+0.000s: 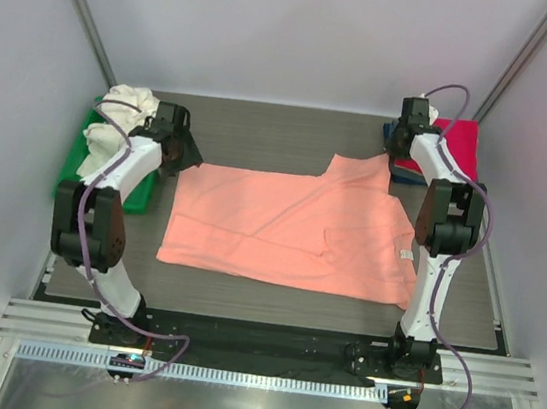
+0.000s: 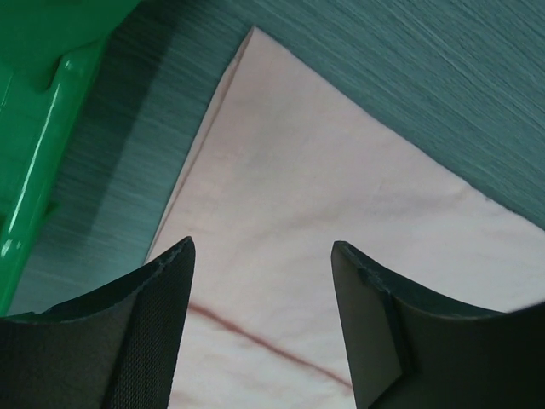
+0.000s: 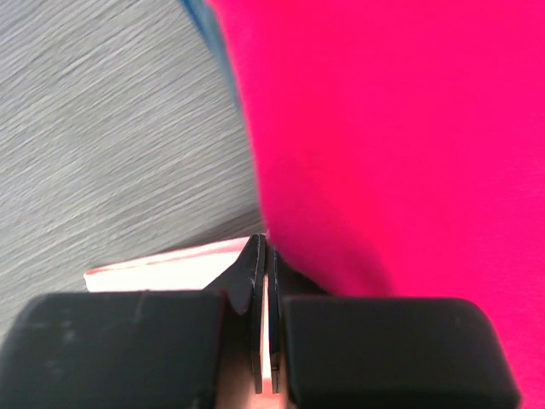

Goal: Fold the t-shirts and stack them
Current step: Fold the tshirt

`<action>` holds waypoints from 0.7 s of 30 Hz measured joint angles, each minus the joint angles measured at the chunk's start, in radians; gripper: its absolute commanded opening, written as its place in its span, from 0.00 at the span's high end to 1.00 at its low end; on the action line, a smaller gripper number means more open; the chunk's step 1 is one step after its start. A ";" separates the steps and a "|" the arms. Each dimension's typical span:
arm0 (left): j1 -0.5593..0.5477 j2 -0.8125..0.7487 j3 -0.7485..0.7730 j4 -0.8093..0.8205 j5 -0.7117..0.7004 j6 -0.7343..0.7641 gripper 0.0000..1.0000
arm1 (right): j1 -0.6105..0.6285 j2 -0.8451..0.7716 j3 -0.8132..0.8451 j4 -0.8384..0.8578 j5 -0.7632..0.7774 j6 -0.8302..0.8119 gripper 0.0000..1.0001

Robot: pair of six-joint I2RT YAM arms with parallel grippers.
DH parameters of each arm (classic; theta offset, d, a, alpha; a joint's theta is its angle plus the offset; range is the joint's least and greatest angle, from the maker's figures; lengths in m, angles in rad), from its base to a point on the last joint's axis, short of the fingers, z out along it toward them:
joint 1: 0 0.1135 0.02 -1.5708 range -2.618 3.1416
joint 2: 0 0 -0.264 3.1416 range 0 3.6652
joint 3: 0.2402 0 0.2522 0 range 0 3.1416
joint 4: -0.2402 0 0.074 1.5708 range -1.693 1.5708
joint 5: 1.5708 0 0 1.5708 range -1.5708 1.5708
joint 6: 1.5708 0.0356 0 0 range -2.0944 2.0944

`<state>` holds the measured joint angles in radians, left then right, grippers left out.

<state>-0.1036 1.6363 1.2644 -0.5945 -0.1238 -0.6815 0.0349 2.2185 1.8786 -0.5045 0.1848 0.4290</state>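
The salmon-pink t-shirt (image 1: pixel 291 227) lies spread flat on the grey table, one part sticking out toward the far right. My left gripper (image 1: pixel 184 157) is open just above the shirt's far-left corner (image 2: pixel 324 221), with nothing between its jaws (image 2: pixel 262 247). My right gripper (image 1: pixel 400 166) is shut on a thin edge of the salmon-pink shirt (image 3: pixel 170 264) at its far-right part; the closed tips (image 3: pixel 266 247) sit against the magenta-red t-shirt (image 3: pixel 383 128). That shirt (image 1: pixel 457 148) lies at the far right on a dark blue one (image 1: pixel 389 131). A crumpled cream-white t-shirt (image 1: pixel 117 128) lies at the far left.
A green plastic tray (image 1: pixel 139 195) sits at the left under the cream-white shirt, and its rim shows in the left wrist view (image 2: pixel 43 102). White walls enclose the table on three sides. The arm bases stand at the near edge.
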 measured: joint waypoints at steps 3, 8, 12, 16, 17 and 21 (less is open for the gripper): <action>-0.001 0.129 0.074 0.018 -0.027 0.000 0.39 | 0.003 0.000 -0.005 0.001 -0.031 0.001 0.99; 0.000 0.301 0.193 0.020 -0.084 0.003 0.46 | 0.008 0.000 -0.016 0.007 -0.071 0.006 0.99; 0.000 0.401 0.277 0.016 -0.109 0.009 0.48 | 0.012 0.000 -0.020 0.011 -0.095 0.015 0.99; 0.000 0.458 0.334 0.018 -0.132 0.013 0.50 | 0.017 0.000 -0.020 0.012 -0.111 0.019 0.99; 0.000 0.467 0.344 0.018 -0.140 0.014 0.50 | 0.018 0.000 -0.020 0.012 -0.115 0.019 0.99; 0.000 0.497 0.380 0.018 -0.164 0.027 0.51 | 0.019 0.000 -0.021 0.016 -0.130 0.020 0.99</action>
<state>-0.1032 2.1330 1.6444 -0.5762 -0.2882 -0.6540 0.0544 2.2185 1.8576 -0.4885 0.0551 0.4488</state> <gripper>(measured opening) 0.501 0.034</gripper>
